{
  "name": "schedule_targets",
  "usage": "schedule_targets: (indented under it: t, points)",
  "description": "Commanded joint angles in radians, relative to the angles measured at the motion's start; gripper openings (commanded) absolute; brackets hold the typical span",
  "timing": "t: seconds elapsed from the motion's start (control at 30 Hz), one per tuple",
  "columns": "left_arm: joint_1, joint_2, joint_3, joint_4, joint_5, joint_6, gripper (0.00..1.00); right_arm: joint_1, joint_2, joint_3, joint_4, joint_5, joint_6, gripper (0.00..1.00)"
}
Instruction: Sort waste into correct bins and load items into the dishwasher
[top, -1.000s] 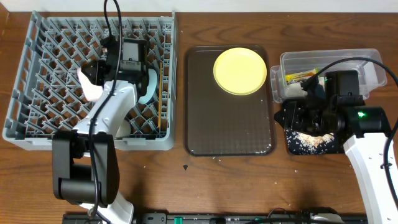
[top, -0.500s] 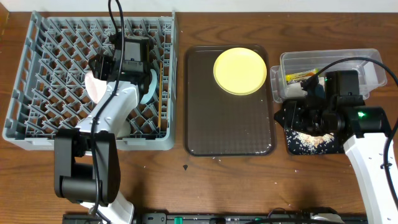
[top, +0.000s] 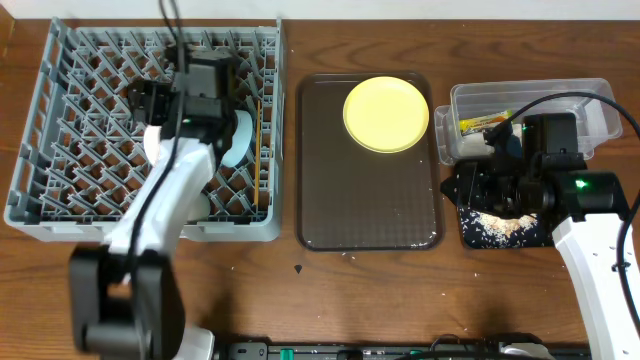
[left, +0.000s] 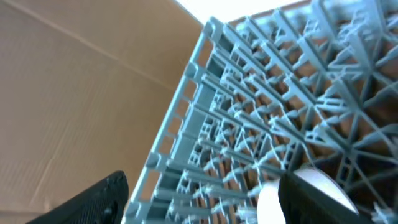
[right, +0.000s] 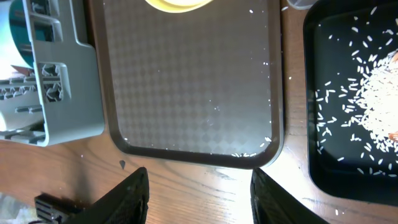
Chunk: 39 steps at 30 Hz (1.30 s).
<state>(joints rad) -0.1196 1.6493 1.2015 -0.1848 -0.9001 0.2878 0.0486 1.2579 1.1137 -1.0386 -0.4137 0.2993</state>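
My left gripper (top: 152, 112) hangs open over the grey dishwasher rack (top: 60, 140), its jaws wide apart in the left wrist view (left: 199, 205). A white bowl (top: 155, 142) stands on edge among the pegs, right beside one finger (left: 317, 199). A light blue bowl (top: 240, 135) and the chopsticks (top: 262, 130) also rest in the rack. The yellow plate (top: 386, 114) lies on the brown tray (top: 365, 215). My right gripper (right: 205, 199) is open and empty over the table, just off the tray's right edge. The wrapper (top: 483, 124) lies in the clear tub (top: 590, 105). Rice scraps (top: 500, 225) cover the black tray (right: 336, 174).
The brown tray (right: 186, 93) carries a few stray rice grains near its front rim. The rack's corner (right: 62, 81) shows left of it in the right wrist view. Cables run over both arms. A dark rail lies along the table's front edge.
My left gripper has opened and let go of the white bowl, which now stands in the rack. The left arm has risen slightly. The right arm has not moved.
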Motion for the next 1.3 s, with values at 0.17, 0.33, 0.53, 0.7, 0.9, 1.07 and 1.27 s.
schedule_targets:
  t: [0.17,0.33,0.53,0.7,0.9,1.07,1.27]
  points:
    - [0.002,-0.260,0.017,-0.299,0.792,-0.456,0.76,-0.006,-0.010,0.016,0.029,-0.002,-0.015,0.50]
    - [-0.046,-0.317,0.017,-0.391,1.116,-0.565,0.73,0.087,0.007,0.016,0.188,0.031,0.048,0.45]
    - [-0.135,-0.383,0.017,-0.546,1.240,-0.571,0.73,0.257,0.138,0.016,0.332,0.252,0.316,0.34]
    - [-0.184,-0.481,0.017,-0.665,1.240,-0.570,0.74,0.360,0.337,0.016,0.482,0.438,0.528,0.40]
    - [-0.186,-0.633,0.016,-0.763,1.240,-0.570,0.75,0.387,0.562,0.016,0.672,0.556,0.756,0.44]
    - [-0.186,-0.720,0.016,-0.822,1.239,-0.570,0.75,0.367,0.686,0.016,0.797,0.558,0.871,0.48]
    - [-0.186,-0.749,0.016,-0.859,1.238,-0.562,0.75,0.360,0.750,0.016,0.774,0.513,0.901,0.01]
